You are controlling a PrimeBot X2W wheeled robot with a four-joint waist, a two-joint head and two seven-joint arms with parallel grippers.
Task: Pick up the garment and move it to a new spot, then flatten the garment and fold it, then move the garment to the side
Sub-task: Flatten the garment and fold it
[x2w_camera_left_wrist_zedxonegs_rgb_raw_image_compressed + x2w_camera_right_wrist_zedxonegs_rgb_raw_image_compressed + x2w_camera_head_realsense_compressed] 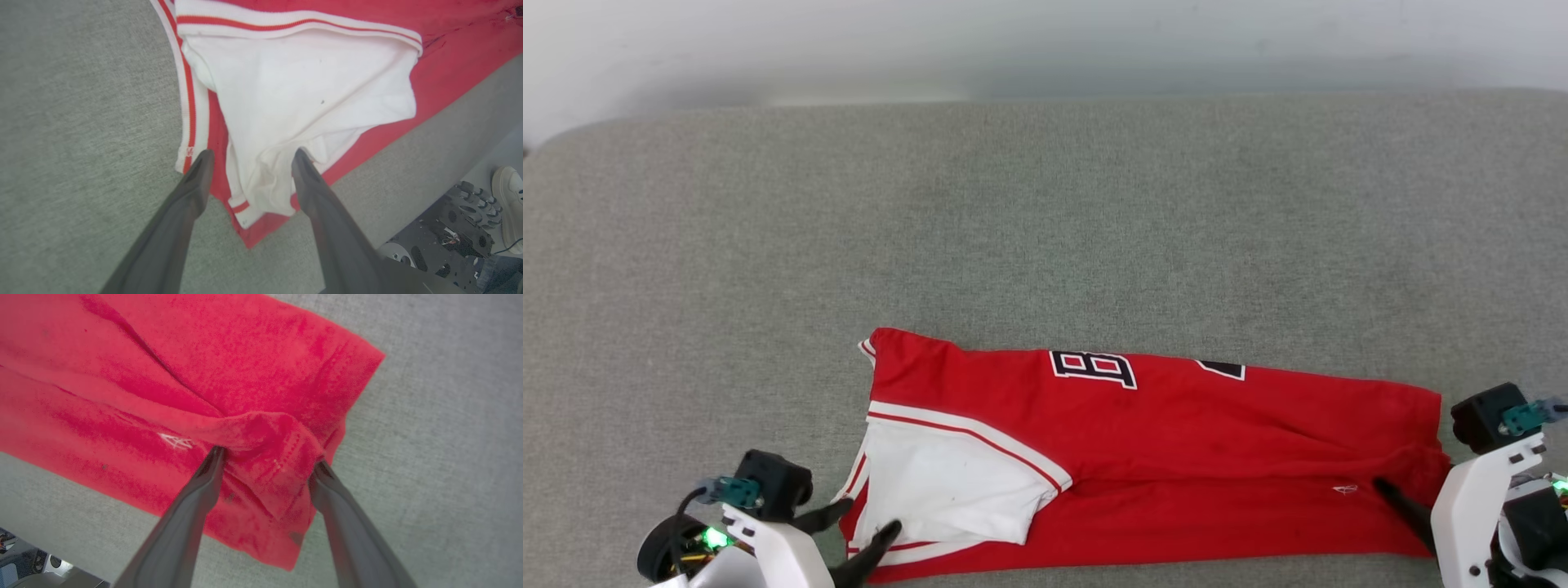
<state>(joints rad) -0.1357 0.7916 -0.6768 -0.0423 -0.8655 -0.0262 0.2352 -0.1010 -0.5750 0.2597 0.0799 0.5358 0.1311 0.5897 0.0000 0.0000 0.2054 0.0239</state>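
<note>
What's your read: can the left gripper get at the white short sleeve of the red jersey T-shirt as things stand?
Likely yes. The left gripper is open, its dark fingers straddling the lower edge of the white short sleeve on the red jersey T-shirt, with nothing lying between them and the cloth.

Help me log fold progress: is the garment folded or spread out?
Folded lengthwise: the garment lies as a narrow band, print cut off at its far edge, white sleeve on top.
</note>
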